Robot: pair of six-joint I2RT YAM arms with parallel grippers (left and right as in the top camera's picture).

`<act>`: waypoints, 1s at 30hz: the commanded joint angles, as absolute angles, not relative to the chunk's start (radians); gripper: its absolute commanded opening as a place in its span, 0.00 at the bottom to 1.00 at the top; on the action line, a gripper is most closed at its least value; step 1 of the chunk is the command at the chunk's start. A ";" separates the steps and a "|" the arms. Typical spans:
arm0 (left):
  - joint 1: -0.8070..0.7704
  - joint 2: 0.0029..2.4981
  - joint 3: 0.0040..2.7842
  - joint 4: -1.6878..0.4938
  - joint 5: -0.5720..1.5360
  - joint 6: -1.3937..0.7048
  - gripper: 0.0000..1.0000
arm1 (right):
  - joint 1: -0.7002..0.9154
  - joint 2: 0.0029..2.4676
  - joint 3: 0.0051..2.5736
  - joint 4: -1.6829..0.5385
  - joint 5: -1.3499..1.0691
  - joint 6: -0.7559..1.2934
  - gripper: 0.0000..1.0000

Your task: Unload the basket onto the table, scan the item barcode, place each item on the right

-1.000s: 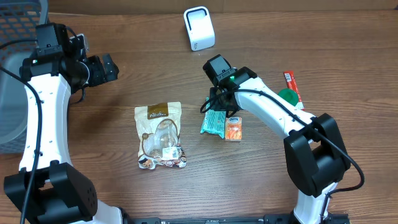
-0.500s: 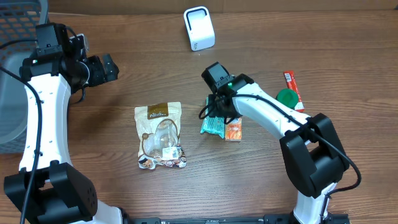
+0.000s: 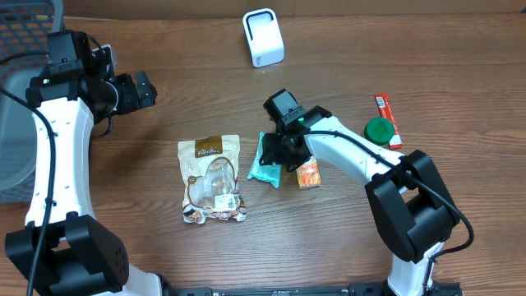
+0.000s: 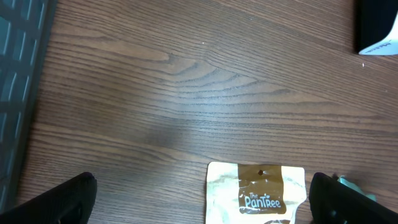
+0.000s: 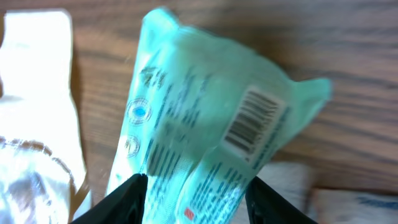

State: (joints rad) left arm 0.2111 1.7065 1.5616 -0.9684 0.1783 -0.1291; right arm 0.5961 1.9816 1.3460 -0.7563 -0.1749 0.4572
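Note:
A teal snack packet [image 3: 263,163] lies at mid-table, tilted, its near end towards the cream pouch. My right gripper [image 3: 284,150] is over its right end. In the right wrist view the teal packet [image 5: 205,124] fills the gap between my two black fingers, but the right gripper [image 5: 196,186] is half open and opening. A barcode [image 5: 255,121] faces the camera on the packet's upper right. The white scanner [image 3: 263,37] stands at the back of the table. My left gripper [image 3: 140,89] hovers wide open at the left, holding nothing.
A cream and brown PanTree pouch [image 3: 212,179] lies left of the packet, and its top [image 4: 258,193] shows between my left fingers. An orange packet [image 3: 308,173], a green lid [image 3: 378,129] and a red bar [image 3: 388,119] lie to the right. A grey basket [image 3: 16,123] stands far left.
The right gripper has shifted left, and the teal packet went with it, away from the orange packet and tilting. Its jaws have widened. The left arm has not moved.

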 commanded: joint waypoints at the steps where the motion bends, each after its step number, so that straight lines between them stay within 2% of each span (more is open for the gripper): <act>1: 0.209 1.707 1.564 -0.968 0.172 -0.138 1.00 | 0.596 1.924 1.384 -0.783 -0.217 0.405 0.55; 10: 0.209 1.707 1.564 -0.968 0.172 -0.138 1.00 | 0.548 1.816 1.459 -1.086 -0.047 0.387 0.62; 13: 0.209 1.707 1.564 -0.968 0.172 -0.138 1.00 | 0.537 1.819 1.433 -1.144 -0.033 0.367 0.61; 19: 0.209 1.707 1.564 -0.968 0.172 -0.138 1.00 | 0.532 1.819 1.342 -1.119 0.127 0.355 0.46; 24: 0.209 1.707 1.564 -0.968 0.172 -0.138 1.00 | 0.500 1.819 1.275 -1.056 0.138 0.358 0.31; 30: 0.209 1.707 1.564 -0.968 0.172 -0.138 1.00 | 0.451 1.819 1.216 -1.008 0.067 0.358 0.29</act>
State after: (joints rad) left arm 0.2111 1.7065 1.5616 -0.9688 0.1783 -0.1291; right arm 0.4702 1.8225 1.2377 -1.0241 0.1020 0.3618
